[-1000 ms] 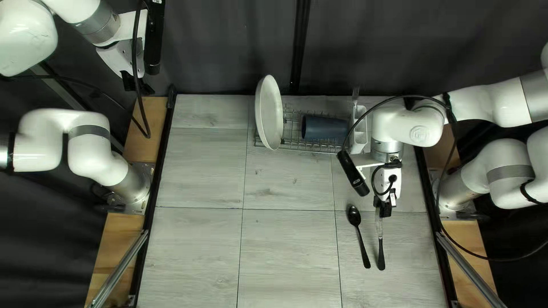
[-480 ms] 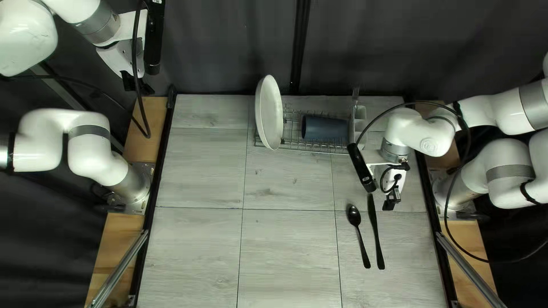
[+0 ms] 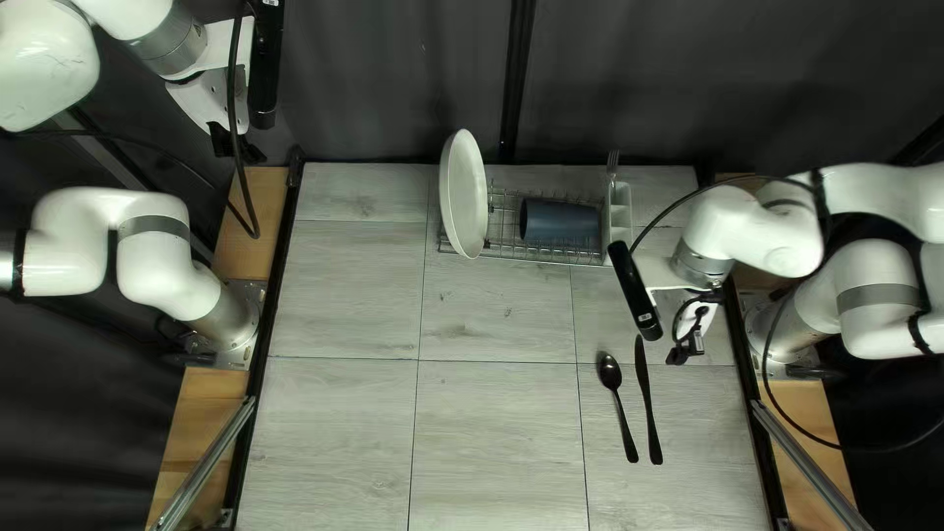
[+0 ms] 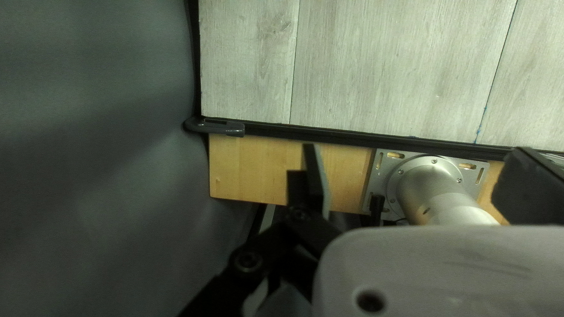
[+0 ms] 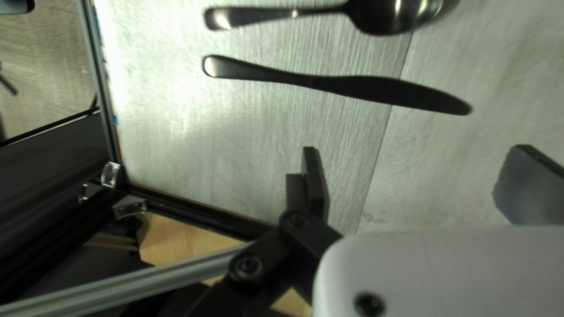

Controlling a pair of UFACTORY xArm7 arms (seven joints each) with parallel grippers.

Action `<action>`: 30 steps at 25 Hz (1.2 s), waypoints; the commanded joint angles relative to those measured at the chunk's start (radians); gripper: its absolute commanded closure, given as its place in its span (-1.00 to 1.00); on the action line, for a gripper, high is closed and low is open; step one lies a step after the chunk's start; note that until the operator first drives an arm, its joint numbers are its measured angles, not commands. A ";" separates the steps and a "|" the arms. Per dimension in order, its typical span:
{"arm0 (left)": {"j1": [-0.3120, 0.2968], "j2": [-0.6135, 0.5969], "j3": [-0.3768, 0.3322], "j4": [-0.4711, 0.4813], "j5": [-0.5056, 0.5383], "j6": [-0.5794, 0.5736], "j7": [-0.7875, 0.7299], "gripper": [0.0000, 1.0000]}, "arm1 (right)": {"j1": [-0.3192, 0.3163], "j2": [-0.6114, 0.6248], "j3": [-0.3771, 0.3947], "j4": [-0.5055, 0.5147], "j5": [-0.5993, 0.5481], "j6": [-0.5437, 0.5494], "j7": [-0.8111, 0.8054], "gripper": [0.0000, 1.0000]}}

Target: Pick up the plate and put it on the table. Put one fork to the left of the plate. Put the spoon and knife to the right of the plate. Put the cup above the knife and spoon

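Note:
My left gripper hangs past the table's far left corner; in the left wrist view the left gripper is open and empty. Right of the knife's tip is my right gripper; in the right wrist view the right gripper stands open, the knife ahead of it, untouched. Knife and spoon lie side by side on the table, handles toward the near edge, spoon on the left. The white plate stands on edge in the rack. A dark blue cup lies sideways there. Fork tines show above the caddy.
The wire rack sits near the table's far edge, a white caddy at its right end. My right arm's hose loops over the table's right edge. A black frame borders the table on the left.
My right gripper has drawn away from over the knife, rightward and slightly toward the far edge, uncovering the whole knife, which lies on the table. The left arm has not moved.

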 commanded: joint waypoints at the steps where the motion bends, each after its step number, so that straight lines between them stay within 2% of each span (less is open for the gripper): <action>1: 0.000 0.000 0.000 0.000 0.000 0.000 0.000 -1.00 | -0.002 -0.001 0.001 0.004 -0.003 0.003 0.002 -1.00; 12: 0.000 0.000 0.000 0.000 0.000 0.000 0.000 -1.00 | -0.002 -0.001 0.001 0.004 -0.003 0.003 0.002 -1.00; 14: 0.000 0.000 0.000 0.000 0.000 0.000 0.000 -1.00 | -0.025 0.039 -0.035 0.016 -0.040 -0.004 -0.060 -1.00; 17: 0.000 0.000 0.000 0.000 0.000 0.000 0.000 -1.00 | -0.094 0.113 -0.117 0.083 -0.124 0.023 -0.156 -1.00; 18: 0.000 0.000 0.000 0.000 0.000 0.000 0.000 -1.00 | -0.130 0.151 -0.155 0.132 -0.173 0.046 -0.201 -1.00; 21: 0.000 0.000 0.000 0.000 0.000 0.000 0.000 -1.00 | -0.174 0.217 -0.216 0.216 -0.233 0.067 -0.279 -1.00; 25: 0.000 0.000 0.000 0.000 0.000 0.000 0.000 -1.00 | -0.219 0.325 -0.303 0.309 -0.277 0.041 -0.422 -1.00; 30: 0.000 0.000 0.000 0.000 0.000 0.000 0.000 -1.00 | -0.243 0.423 -0.367 0.381 -0.293 -0.029 -0.589 -1.00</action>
